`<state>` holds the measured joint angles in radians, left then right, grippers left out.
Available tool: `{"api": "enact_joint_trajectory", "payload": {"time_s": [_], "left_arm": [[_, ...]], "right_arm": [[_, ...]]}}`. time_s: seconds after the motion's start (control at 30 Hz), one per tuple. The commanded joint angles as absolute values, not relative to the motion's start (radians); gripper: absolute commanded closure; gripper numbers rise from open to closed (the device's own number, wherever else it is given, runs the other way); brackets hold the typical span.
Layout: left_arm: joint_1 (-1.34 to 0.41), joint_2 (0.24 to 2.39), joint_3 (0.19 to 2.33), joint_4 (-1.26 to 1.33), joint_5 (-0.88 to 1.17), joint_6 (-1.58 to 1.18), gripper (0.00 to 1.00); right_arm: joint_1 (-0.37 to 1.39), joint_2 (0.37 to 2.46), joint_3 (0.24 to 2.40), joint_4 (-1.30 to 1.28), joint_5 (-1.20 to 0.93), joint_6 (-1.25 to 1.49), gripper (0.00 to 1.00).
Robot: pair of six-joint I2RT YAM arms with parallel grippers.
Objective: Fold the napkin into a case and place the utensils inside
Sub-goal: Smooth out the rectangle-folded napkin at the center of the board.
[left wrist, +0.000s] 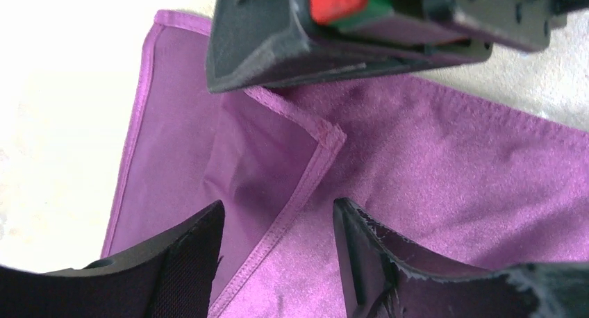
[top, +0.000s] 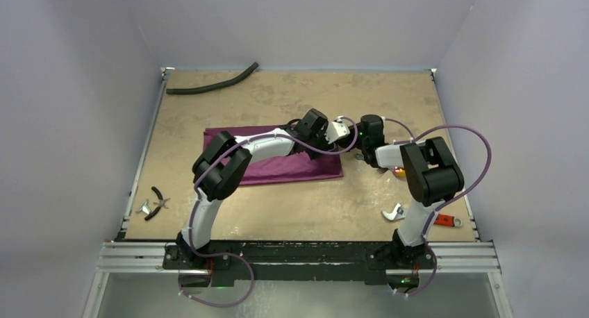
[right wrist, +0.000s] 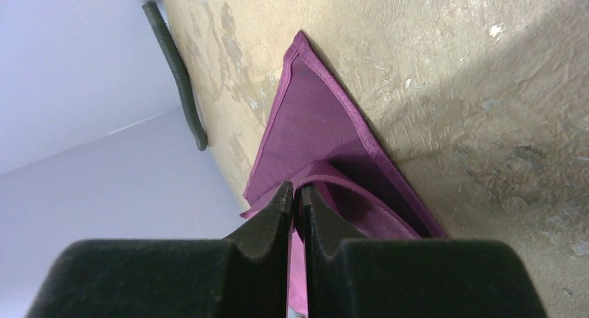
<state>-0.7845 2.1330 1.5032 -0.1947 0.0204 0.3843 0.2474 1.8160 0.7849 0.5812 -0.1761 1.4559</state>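
Your napkin (left wrist: pixel 444 165) is thin cloth, slight sheen, stitched hems. The table (top: pixel 292 96) looks rough and mottled, and that hose (top: pixel 208 88) at its far-left corner is matt, ribbed.

— Is any writing, number, brand or sign to be read?
— None can be read. A red-and-green patch (left wrist: pixel 338 1) is seen on a black plastic housing (left wrist: pixel 278 44) just beyond the fingertips of the left gripper (left wrist: pixel 278 207), but no characters can be made out on it.
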Motion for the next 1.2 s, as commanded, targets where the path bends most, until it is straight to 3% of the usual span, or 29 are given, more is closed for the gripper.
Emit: {"api": "enact_joint_trajectory", "payload": {"time_s": [0.0, 0.43, 0.6, 0.77, 1.07, 1.17], "left_arm": [[-0.788, 2.114, 1.508, -0.063, 0.003, 0.315, 0.44], [-0.786, 2.111, 1.481, 0.037, -0.057, 0.314, 0.58], [-0.787, 2.114, 1.492, 0.047, -0.067, 0.33, 0.8], [-0.779, 2.129, 1.508, 0.034, -0.068, 0.344, 1.0], [-0.77, 2.15, 1.534, 0.094, -0.125, 0.398, 1.0], [-0.769, 2.17, 1.559, 0.121, -0.166, 0.409, 0.88]], "right_arm": [[0.247, 1.823, 0.785, 0.597, -0.186, 1.47, 0.89], [0.247, 1.829, 0.784, 0.602, -0.207, 1.475, 0.83], [0.247, 1.82, 0.781, 0.587, -0.212, 1.467, 0.62], [0.246, 1.797, 0.785, 0.567, -0.199, 1.458, 0.55], [0.241, 1.665, 0.727, 0.442, -0.112, 1.336, 0.4], [0.241, 1.615, 0.69, 0.411, -0.087, 1.294, 0.38]]}}
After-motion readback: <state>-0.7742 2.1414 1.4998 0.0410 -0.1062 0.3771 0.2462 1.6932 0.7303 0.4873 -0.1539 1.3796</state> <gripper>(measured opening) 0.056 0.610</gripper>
